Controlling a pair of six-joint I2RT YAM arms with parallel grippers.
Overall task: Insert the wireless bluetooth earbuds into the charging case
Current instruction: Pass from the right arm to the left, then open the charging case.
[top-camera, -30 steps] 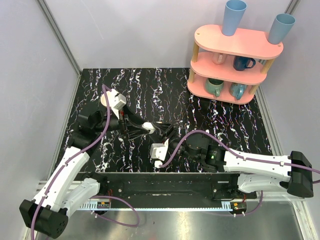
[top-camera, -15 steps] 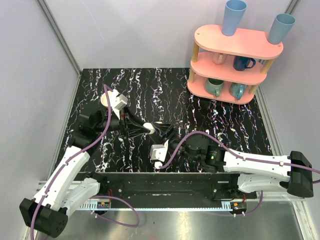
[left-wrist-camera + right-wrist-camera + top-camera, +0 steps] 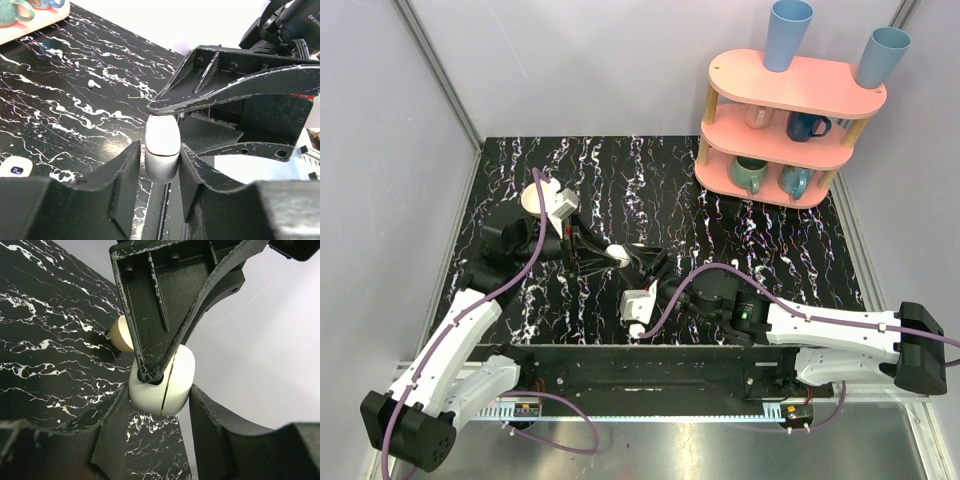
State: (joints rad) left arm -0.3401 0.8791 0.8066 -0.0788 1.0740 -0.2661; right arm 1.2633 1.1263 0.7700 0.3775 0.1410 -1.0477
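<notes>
The charging case (image 3: 617, 254) is held off the black marbled tabletop (image 3: 770, 250), left of centre in the overhead view, with both arms meeting on it. From above it shows only as a small white blob, mostly hidden by dark fingers.

In the left wrist view the left fingers (image 3: 125, 175) sit close against either side of the case, gripping its lower half. Its bottom edge shows between them. A finger from the other arm crosses the upper right of that frame, its tip touching the top of the case.

In the right wrist view the right fingers (image 3: 112, 425) clasp the same case from both sides, at a moderate spread. A thin seam runs down the shell, and the left arm's finger covers its upper part. Whether the lid is parted cannot be made out.

One earbud (image 3: 93, 84) lies on the tabletop in the upper left of the left wrist view, well apart from the case. It is tiny and easily confused with the white veining, and no other can be picked out.

A small white case with a dark centre (image 3: 14, 167) sits at the lower left edge there, partly cut off. A tan disc (image 3: 120, 334) peeks out behind the crossing finger. The pink shelf (image 3: 785, 120) with its mugs (image 3: 750, 174) stands at the upper right.
</notes>
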